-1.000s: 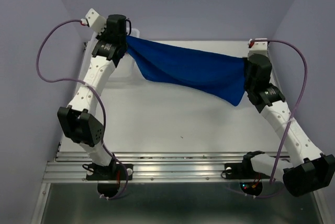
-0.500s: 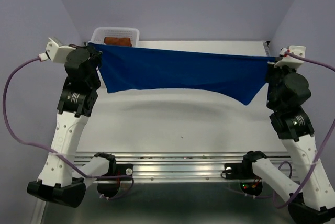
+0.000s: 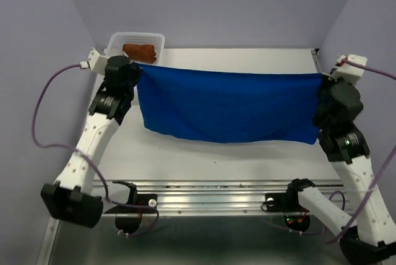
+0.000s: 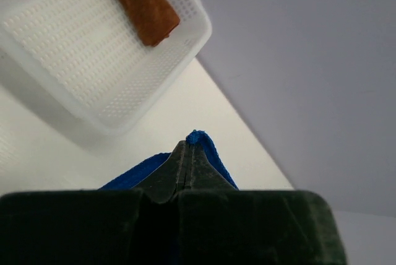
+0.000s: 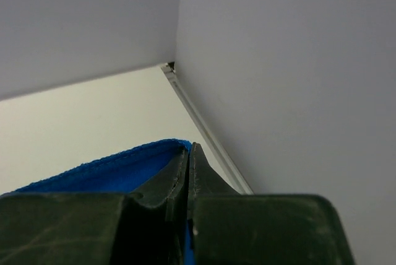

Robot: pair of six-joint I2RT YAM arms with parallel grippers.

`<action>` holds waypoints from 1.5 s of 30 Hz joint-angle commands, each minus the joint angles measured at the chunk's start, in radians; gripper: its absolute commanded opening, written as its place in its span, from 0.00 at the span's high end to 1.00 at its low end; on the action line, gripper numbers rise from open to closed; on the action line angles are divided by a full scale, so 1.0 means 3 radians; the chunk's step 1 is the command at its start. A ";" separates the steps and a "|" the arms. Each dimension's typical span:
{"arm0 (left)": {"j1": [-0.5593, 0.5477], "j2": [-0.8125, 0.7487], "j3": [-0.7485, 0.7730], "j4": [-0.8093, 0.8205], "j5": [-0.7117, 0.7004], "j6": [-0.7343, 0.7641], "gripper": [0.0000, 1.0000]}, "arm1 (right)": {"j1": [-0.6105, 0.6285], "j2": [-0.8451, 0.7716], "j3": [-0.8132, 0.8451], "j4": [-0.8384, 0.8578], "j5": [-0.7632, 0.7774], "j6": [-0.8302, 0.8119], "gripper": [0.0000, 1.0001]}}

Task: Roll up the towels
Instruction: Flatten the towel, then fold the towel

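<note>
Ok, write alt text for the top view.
The left arm and right arm hold a blue towel stretched wide between them by its far corners, over a white table. A rolled brown towel lies in a white basket at the far left.

Lavender walls (image 3: 216, 5) on three sides w/ white table (image 3: 185, 160) — metal rail (image 3: 216, 194) along near edge.

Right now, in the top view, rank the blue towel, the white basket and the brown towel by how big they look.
Largest: blue towel, spread wide and raised nearer the camera, yet clearly the biggest.
Middle: white basket, at the far left corner.
Smallest: brown towel, a small roll lying inside the basket.
</note>
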 commanded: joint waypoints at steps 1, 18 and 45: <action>-0.0059 0.0621 0.0130 0.0200 0.0095 -0.0057 1.00 | -0.0250 0.0644 -0.0101 0.0018 0.0307 0.0150 0.99; -0.0115 0.4492 0.3746 0.0236 0.0376 0.0525 1.00 | -0.1581 0.4122 0.1422 0.1337 -0.1202 -0.0217 0.99; -0.0038 0.3793 0.2448 0.1070 0.0755 0.1211 1.00 | -0.1796 0.3816 0.0871 0.1603 -0.2096 -0.0805 0.99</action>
